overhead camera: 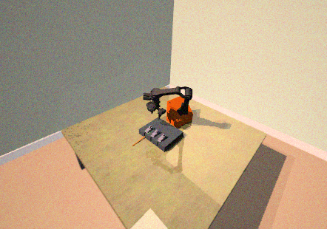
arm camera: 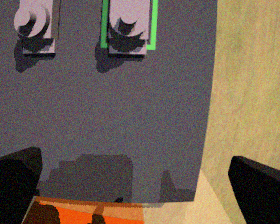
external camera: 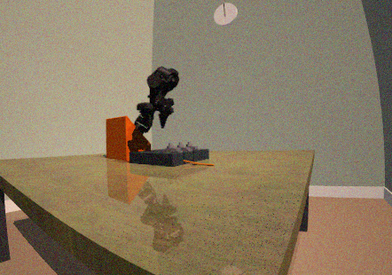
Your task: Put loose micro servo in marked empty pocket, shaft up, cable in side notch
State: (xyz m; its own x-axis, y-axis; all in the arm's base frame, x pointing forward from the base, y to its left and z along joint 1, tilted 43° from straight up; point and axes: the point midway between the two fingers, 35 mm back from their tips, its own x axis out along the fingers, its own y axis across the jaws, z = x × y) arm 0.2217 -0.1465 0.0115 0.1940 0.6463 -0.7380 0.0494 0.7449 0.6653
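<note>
The servo, pale grey, sits in the green-outlined pocket on the dark deck. Its round shaft points up. The ear visible in the wrist view appears level with the deck; the other is out of frame. Its orange cable leaves the deck's side and reaches out over the table; the notch is too small to judge. My gripper is open and empty, its fingers wide apart, raised above the deck and back from the servo.
A similar servo sits beside it in the wrist view, and the top view shows another fitted servo. An orange block stands behind the deck beside the arm. The deck rests on a wooden table.
</note>
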